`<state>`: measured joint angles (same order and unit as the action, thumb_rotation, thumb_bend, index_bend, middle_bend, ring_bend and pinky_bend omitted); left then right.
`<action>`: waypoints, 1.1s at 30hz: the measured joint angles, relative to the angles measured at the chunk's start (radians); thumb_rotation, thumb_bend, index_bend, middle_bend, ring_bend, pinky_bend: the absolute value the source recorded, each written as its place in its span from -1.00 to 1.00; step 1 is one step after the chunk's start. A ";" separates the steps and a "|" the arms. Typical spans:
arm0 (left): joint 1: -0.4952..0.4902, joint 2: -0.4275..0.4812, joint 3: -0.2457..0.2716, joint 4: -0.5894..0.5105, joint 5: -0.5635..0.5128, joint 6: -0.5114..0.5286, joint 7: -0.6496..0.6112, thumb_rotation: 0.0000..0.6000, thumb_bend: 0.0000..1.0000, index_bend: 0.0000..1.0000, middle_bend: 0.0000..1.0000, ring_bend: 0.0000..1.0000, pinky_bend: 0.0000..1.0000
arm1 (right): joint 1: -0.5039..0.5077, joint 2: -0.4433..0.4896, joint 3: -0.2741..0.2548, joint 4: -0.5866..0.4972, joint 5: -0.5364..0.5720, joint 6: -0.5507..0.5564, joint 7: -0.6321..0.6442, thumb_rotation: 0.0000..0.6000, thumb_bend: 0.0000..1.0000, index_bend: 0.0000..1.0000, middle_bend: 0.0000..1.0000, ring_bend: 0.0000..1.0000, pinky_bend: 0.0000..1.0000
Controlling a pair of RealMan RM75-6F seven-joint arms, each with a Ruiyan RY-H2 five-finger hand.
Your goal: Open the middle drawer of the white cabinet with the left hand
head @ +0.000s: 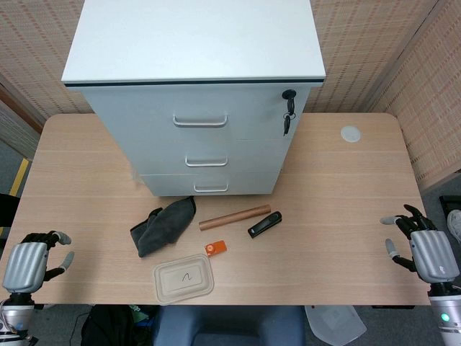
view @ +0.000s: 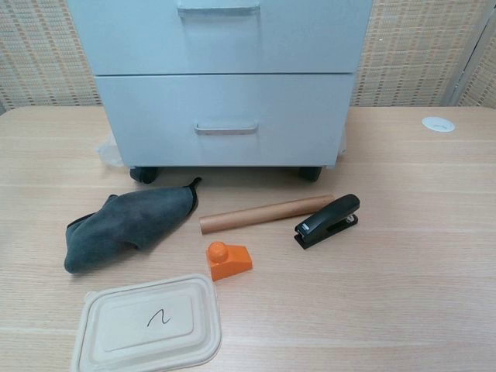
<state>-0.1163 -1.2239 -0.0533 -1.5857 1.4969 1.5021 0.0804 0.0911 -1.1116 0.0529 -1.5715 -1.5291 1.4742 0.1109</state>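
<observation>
Evidently no progress: the middle drawer point(head: 207, 156) of the white cabinet point(head: 194, 94) at the counter's point(head: 338, 216) rear sits fully closed, handle point(head: 206, 162) untouched, while the left hand point(head: 30, 263) hovers empty, fingers loosely curled, at the near-left edge.

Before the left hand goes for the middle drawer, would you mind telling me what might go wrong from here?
1. The three drawer handles look alike; the left hand might take the top or bottom one instead of the middle handle.
2. The grey cloth, cardboard tube and stapler lie in front of the white cabinet, so the reaching arm could sweep them.
3. The cabinet appears to stand on castors; pulling may roll it forward.
</observation>
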 measured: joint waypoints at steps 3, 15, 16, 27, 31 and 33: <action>-0.004 0.001 0.001 -0.001 0.002 -0.007 0.006 1.00 -0.40 -0.05 -0.01 -0.03 -0.25 | -0.002 0.004 0.001 0.000 0.005 0.001 0.002 1.00 -0.24 -0.32 -0.28 -0.49 -0.52; -0.024 0.014 -0.004 -0.021 0.057 0.001 -0.021 1.00 -0.40 -0.09 0.14 0.16 -0.11 | -0.006 -0.006 0.004 0.018 0.002 0.012 0.023 1.00 -0.24 -0.32 -0.28 -0.49 -0.52; -0.031 0.019 -0.005 -0.023 0.074 0.001 -0.028 1.00 -0.40 -0.09 0.21 0.23 0.02 | -0.006 -0.006 0.005 0.019 0.002 0.011 0.024 1.00 -0.24 -0.32 -0.28 -0.49 -0.52; -0.192 0.075 -0.064 -0.116 0.201 -0.061 -0.141 1.00 -0.20 -0.18 0.96 0.95 0.99 | 0.010 -0.009 0.008 0.011 -0.004 -0.007 0.014 1.00 -0.24 -0.32 -0.28 -0.49 -0.52; -0.269 0.081 -0.098 -0.134 0.200 -0.140 -0.180 1.00 0.04 -0.28 1.00 1.00 1.00 | 0.011 -0.012 0.005 0.013 -0.005 -0.010 0.013 1.00 -0.24 -0.32 -0.28 -0.49 -0.52; -0.307 0.082 -0.117 -0.138 0.187 -0.186 -0.189 1.00 0.08 -0.33 1.00 1.00 1.00 | 0.010 -0.013 0.004 0.016 -0.003 -0.011 0.015 1.00 -0.24 -0.32 -0.28 -0.49 -0.52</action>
<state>-0.4230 -1.1420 -0.1698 -1.7241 1.6835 1.3165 -0.1083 0.1009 -1.1248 0.0568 -1.5560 -1.5318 1.4628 0.1259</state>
